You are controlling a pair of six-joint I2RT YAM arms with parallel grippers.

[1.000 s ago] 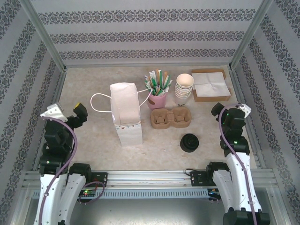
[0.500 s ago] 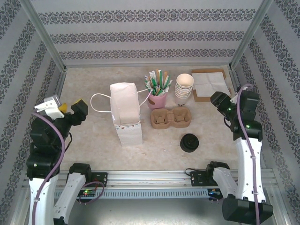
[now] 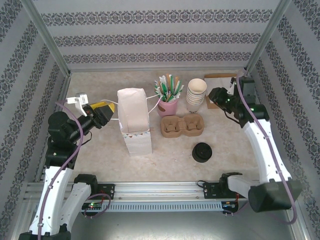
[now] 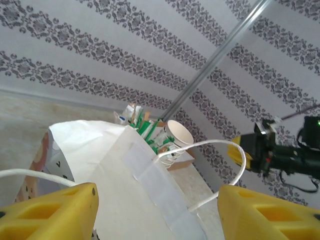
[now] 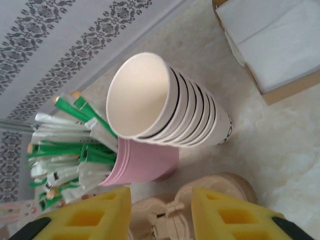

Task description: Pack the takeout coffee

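The takeout coffee is out of view. A white paper bag (image 3: pixel 134 117) stands at centre left, its looped handles out to either side. My left gripper (image 3: pixel 102 114) hovers at the bag's left side. In the left wrist view it (image 4: pixel 157 215) is open, its yellow fingers (image 4: pixel 270 212) on either side of the bag's top (image 4: pixel 125 190), with one handle loop (image 4: pixel 235 155) close to the right finger. My right gripper (image 3: pixel 216 95) hangs just right of the stack of cream paper cups (image 3: pixel 196 92). It (image 5: pixel 161 212) is open with nothing between its fingers, to the right of the cardboard cup carrier (image 5: pixel 210 205).
A low black stack of lids (image 3: pixel 202 151) sits near the front centre. A pink cup of green-and-white sachets (image 3: pixel 168 105) stands between the bag and the cups. The carrier (image 3: pixel 182 125) lies in front of them. A cardboard napkin box (image 3: pixel 220 82) is at back right.
Both arms have risen and swung inward, the left toward the bag, the right toward the cup stack. Both pairs of jaws have narrowed.
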